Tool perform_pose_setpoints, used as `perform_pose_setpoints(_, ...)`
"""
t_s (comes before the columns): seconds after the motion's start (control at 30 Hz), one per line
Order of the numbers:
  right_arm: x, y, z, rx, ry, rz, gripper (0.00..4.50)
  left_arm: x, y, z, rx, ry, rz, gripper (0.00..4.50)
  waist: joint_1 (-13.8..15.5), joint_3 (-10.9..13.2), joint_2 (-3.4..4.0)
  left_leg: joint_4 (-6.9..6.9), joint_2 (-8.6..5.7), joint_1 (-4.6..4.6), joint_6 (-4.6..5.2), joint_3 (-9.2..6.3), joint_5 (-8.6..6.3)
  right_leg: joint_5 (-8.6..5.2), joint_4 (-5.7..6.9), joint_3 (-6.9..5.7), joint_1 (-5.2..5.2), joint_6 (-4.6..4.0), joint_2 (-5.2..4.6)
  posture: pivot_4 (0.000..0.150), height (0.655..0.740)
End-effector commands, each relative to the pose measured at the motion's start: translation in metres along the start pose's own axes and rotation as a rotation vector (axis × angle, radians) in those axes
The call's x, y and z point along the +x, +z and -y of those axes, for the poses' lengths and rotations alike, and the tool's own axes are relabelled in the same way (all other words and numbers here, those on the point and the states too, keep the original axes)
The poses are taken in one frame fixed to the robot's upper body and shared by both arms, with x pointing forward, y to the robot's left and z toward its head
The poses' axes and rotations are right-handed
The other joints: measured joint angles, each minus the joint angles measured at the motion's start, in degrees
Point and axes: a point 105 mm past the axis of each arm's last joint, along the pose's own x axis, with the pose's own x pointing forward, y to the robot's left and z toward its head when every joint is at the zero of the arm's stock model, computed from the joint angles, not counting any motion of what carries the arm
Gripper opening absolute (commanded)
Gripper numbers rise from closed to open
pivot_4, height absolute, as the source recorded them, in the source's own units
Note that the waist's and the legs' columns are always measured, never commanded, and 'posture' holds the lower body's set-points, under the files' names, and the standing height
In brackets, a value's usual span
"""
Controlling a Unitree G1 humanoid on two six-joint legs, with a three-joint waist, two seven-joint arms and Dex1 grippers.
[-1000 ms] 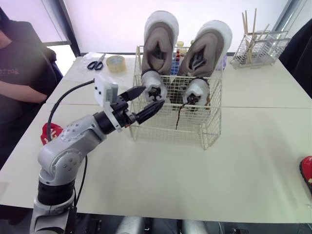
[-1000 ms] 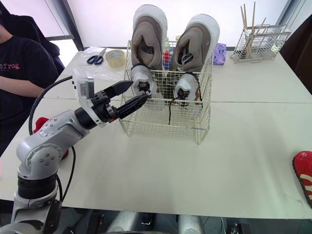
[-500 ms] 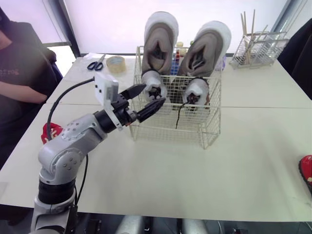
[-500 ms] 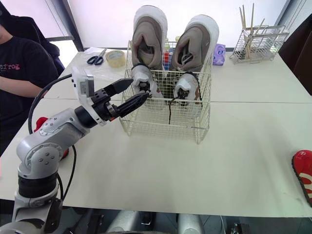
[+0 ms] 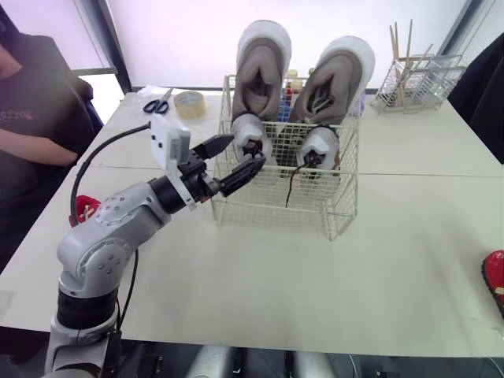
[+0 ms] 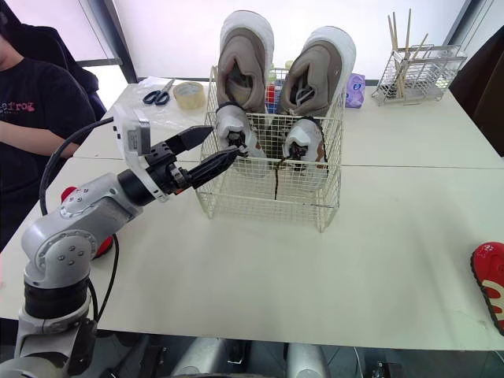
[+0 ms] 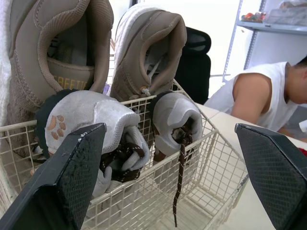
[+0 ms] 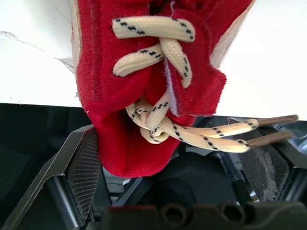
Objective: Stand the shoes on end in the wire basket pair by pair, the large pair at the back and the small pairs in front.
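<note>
Found the left arm bent at the elbow near 8 o'clock on the table (image 5: pixel 260 276), forearm stretched level toward 1 o'clock, cable looping from the wrist. Saw the left gripper (image 5: pixel 235 158) end at the 9 o'clock wall of the wire basket (image 5: pixel 276 206), its two black fingers spread wide and empty. Could not tell whether either finger touched the mesh.

Noted the large tan pair (image 5: pixel 262 71) standing on end at the basket's 12 o'clock side, rising well above the rim. Noted the small grey pair (image 5: pixel 250 140) standing on end just in front of it, side by side, tops about level with the rim. Saw a brown lace (image 5: pixel 289 189) hanging from the 3 o'clock grey shoe down inside the front mesh.

Found the right gripper (image 8: pixel 184 139) with fingers parted around the tied cream laces of a red shoe (image 8: pixel 144 62), not closed on it. Saw that shoe lying at the table's 4 o'clock edge in the head views. Spotted a red shape (image 5: pixel 81 209) at 9 o'clock, half hidden behind the left arm.

Noted scissors (image 5: pixel 156 101) and a tape roll (image 5: pixel 187 102) at 11 o'clock, a wire rack (image 5: pixel 417 79) holding sticks at 1 o'clock, and a seated person (image 5: pixel 35 118) at 10 o'clock.
</note>
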Motion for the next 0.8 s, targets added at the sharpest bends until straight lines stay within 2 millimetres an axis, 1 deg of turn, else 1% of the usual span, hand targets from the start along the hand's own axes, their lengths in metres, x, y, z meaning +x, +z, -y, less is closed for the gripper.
perform_pose_setpoints(0.03,0.002,0.001,-0.008,0.008,0.049,0.007,4.44,-0.001,0.016,0.002,0.046,-0.012,0.042,4.50,-0.02,0.00,0.03,0.00,0.00,0.00,0.00,0.00,0.00,0.00,0.02,0.01,-0.02,0.00,0.00,0.150,0.7400)
perform_pose_setpoints(0.13,0.003,0.004,-0.012,-0.001,0.069,0.015,3.64,-0.001,0.017,0.001,0.052,-0.009,0.042,4.50,-0.03,-0.01,0.06,-0.01,0.00,0.00,0.04,0.01,-0.02,0.00,0.10,0.03,-0.06,0.01,0.00,0.150,0.7400)
perform_pose_setpoints(0.3,0.004,0.010,-0.013,-0.003,0.080,0.045,1.07,-0.001,0.018,0.001,0.059,-0.007,0.042,4.50,-0.09,-0.01,0.05,-0.03,0.00,0.01,0.05,0.00,-0.03,0.00,0.16,0.03,-0.08,0.01,0.00,0.150,0.7400)
perform_pose_setpoints(0.37,0.002,0.014,-0.014,-0.002,0.085,0.067,0.35,0.000,0.018,0.000,0.063,-0.006,0.043,4.50,-0.11,-0.01,0.04,-0.03,0.00,0.02,0.05,0.01,-0.03,0.00,0.16,0.03,-0.08,0.01,0.00,0.150,0.7400)
perform_pose_setpoints(0.4,0.001,0.016,-0.014,-0.003,0.086,0.078,0.13,0.000,0.018,0.000,0.065,-0.006,0.042,4.50,-0.12,0.00,0.04,-0.02,0.00,0.02,0.05,0.00,-0.03,0.00,0.16,0.03,-0.08,0.01,0.00,0.150,0.7400)
perform_pose_setpoints(0.47,-0.003,0.020,-0.013,-0.007,0.075,0.100,0.07,0.001,0.018,-0.001,0.069,-0.005,0.043,4.50,-0.22,0.00,0.04,-0.01,0.00,0.02,0.05,0.01,-0.03,0.00,0.16,0.03,-0.07,0.01,0.00,0.150,0.7400)
perform_pose_setpoints(0.57,-0.012,0.031,-0.011,-0.008,0.051,0.167,0.07,0.003,0.018,-0.003,0.074,-0.005,0.046,4.50,-0.34,0.00,0.04,-0.01,0.00,0.05,0.05,0.03,-0.03,0.00,0.20,0.06,-0.07,0.01,0.00,0.150,0.7400)
perform_pose_setpoints(0.63,-0.027,0.047,-0.014,-0.032,0.034,0.266,0.07,0.004,0.020,-0.005,0.083,-0.006,0.053,4.50,-0.39,0.00,0.07,-0.02,0.00,0.06,0.05,0.03,-0.03,0.00,0.22,0.07,-0.08,0.01,0.00,0.150,0.7400)
perform_pose_setpoints(0.7,-0.045,0.067,-0.021,-0.038,0.029,0.398,0.07,0.006,0.023,-0.007,0.094,-0.010,0.061,4.50,-0.42,0.02,0.13,-0.02,0.00,0.06,0.05,0.07,-0.03,0.00,0.25,0.11,-0.12,0.01,0.00,0.150,0.7400)
perform_pose_setpoints(0.8,-0.064,0.090,-0.033,-0.068,0.005,0.547,0.07,0.011,0.025,-0.011,0.107,-0.021,0.072,4.50,-0.02,0.02,0.12,-0.06,0.01,0.06,0.03,0.06,-0.02,0.00,0.29,0.10,-0.15,0.01,0.01,0.150,0.7400)
